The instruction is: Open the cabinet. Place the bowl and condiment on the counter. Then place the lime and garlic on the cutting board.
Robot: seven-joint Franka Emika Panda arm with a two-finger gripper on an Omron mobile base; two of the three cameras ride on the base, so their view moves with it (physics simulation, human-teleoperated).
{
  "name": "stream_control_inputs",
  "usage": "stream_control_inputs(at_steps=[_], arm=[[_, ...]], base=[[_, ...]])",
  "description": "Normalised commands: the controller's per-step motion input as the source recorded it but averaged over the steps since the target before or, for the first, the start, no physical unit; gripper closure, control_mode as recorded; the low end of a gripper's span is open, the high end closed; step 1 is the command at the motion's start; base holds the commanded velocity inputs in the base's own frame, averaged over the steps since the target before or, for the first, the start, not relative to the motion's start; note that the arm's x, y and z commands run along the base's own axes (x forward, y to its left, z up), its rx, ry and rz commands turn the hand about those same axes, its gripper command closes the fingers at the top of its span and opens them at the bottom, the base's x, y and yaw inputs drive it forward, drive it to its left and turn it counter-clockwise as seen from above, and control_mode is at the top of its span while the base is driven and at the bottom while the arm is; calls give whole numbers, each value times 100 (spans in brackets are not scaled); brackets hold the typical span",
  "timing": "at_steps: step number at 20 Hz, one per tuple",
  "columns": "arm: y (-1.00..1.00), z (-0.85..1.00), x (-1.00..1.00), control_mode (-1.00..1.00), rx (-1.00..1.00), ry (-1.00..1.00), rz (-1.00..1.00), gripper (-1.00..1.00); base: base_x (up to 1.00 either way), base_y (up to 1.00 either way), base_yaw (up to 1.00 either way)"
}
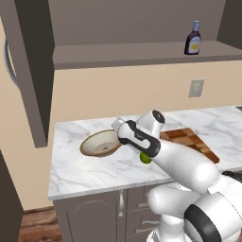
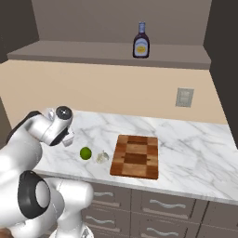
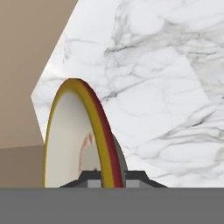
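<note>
My gripper (image 1: 119,126) is shut on the rim of the bowl (image 1: 100,144), a tan bowl with a cream inside. The bowl hangs tilted, low over the left part of the marble counter (image 1: 85,175); whether it touches the slab I cannot tell. In the hand view the rim of the bowl (image 3: 65,140) runs edge-on between the fingertips of the gripper (image 3: 110,179). The condiment (image 2: 141,41) stands on the shelf of the cabinet (image 1: 142,53), whose door (image 1: 28,71) is swung open at the left. The lime (image 2: 85,153) and garlic (image 2: 102,157) lie on the counter just left of the cutting board (image 2: 136,156).
A wall outlet (image 2: 184,97) sits on the beige backsplash above the right of the counter. Lower drawers with short handles (image 2: 162,204) run under the slab. Bare marble (image 3: 153,87) lies around the bowl.
</note>
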Motion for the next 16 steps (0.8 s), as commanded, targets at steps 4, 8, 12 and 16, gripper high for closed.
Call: stream_control_inputs(at_steps=[4,8,12,16], arm=[[4,-26,2,-100,0,0,0,100],[15,-23,8,-100,0,0,-1,100],[24,-17,8,-100,0,0,-3,100],[27,-19,8,-100,0,0,-3,100]], base=[[0,0,0],[0,0,0],[0,0,0],[0,0,0]])
